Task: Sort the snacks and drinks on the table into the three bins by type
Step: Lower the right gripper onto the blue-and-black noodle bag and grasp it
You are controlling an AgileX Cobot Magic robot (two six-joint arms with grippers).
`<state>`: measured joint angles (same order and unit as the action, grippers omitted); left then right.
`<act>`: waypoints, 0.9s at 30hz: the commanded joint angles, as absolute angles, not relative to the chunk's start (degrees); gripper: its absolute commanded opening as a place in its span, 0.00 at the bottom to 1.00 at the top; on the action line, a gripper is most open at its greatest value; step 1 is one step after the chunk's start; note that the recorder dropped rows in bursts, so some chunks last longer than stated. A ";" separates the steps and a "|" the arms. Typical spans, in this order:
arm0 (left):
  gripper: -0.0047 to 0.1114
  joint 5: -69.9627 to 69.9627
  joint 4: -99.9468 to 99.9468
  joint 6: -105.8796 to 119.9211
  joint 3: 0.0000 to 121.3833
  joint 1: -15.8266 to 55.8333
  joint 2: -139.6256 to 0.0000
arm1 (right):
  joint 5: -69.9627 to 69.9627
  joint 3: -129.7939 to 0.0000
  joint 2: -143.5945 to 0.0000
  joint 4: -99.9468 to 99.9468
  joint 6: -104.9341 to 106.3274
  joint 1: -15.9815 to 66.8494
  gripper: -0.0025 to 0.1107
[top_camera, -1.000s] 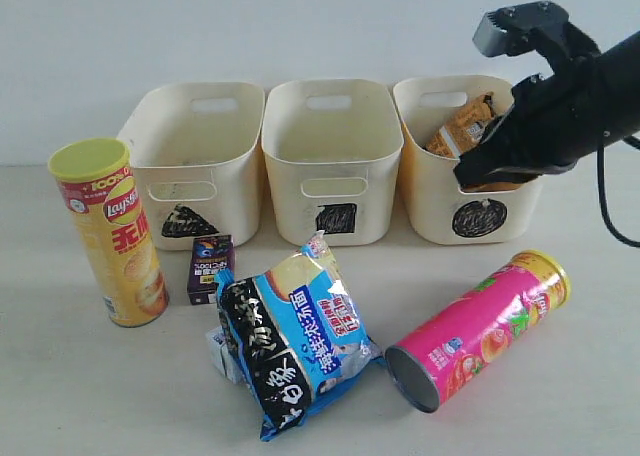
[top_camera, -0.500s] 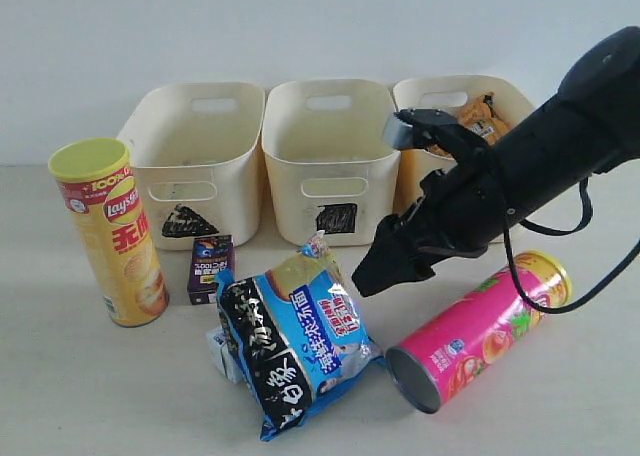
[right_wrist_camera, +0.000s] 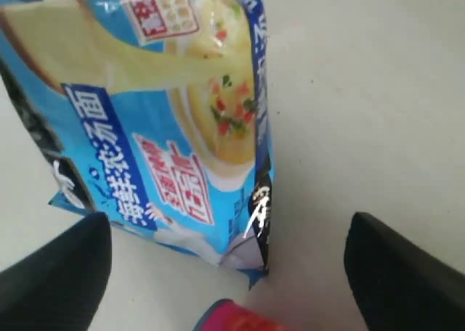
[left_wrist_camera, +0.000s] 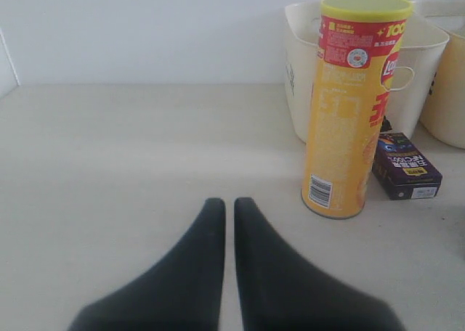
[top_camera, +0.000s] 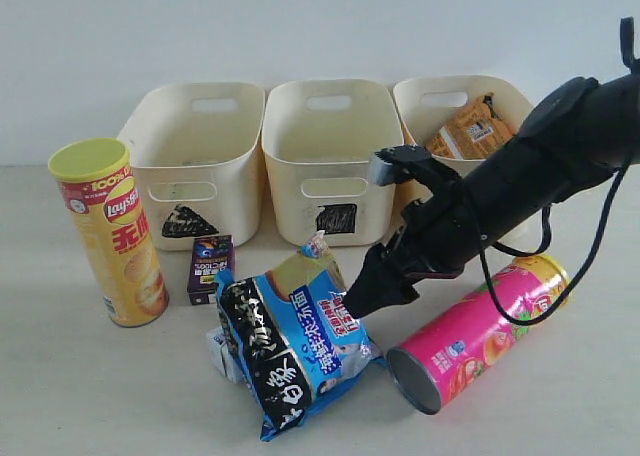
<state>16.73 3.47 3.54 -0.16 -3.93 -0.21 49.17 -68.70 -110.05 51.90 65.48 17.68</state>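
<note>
right, the crinkly blue, black and white foil snack bag (top_camera: 295, 341) lies flat on the pale beige wood-grain worktop (top_camera: 60, 396), near the front and about mid-way across. my right tool (top_camera: 365, 296) hangs just over the bag's right edge, fingers spread wide, gripping nothing; i can't tell if it touches the foil. a small white box (top_camera: 222, 351) shows at the bag's left edge. the pink crisp tube (top_camera: 480, 331) lies on its side just right of the bag, and the small dark purple drink carton (top_camera: 210, 268) lies flat behind it to the left. the tall yellow lay's crisp tube (top_camera: 110, 231) stands upright beyond that. at the back sit three cream plastic bins: triangle-marked (top_camera: 235, 176), square-marked (top_camera: 290, 196) and circle-marked (top_camera: 450, 81), the last holding an orange and white foil bag (top_camera: 470, 131). my left tool (left_wrist_camera: 227, 204) is closed on nothing, well above bare worktop.
</note>
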 commanded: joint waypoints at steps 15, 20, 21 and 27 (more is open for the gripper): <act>0.08 16.32 3.61 3.06 0.00 -4.10 0.00 | 44.49 -71.53 -116.33 53.49 72.49 21.09 0.72; 0.08 16.32 3.61 3.06 0.00 -4.10 0.00 | 46.18 -71.53 -117.85 54.44 74.89 21.09 0.72; 0.08 16.32 3.61 3.06 0.00 -4.10 0.00 | 46.67 -71.53 -118.08 54.97 75.72 21.09 0.72; 0.08 16.32 3.61 3.06 0.00 -4.10 0.00 | 51.14 -71.53 -118.52 59.63 81.76 21.09 0.72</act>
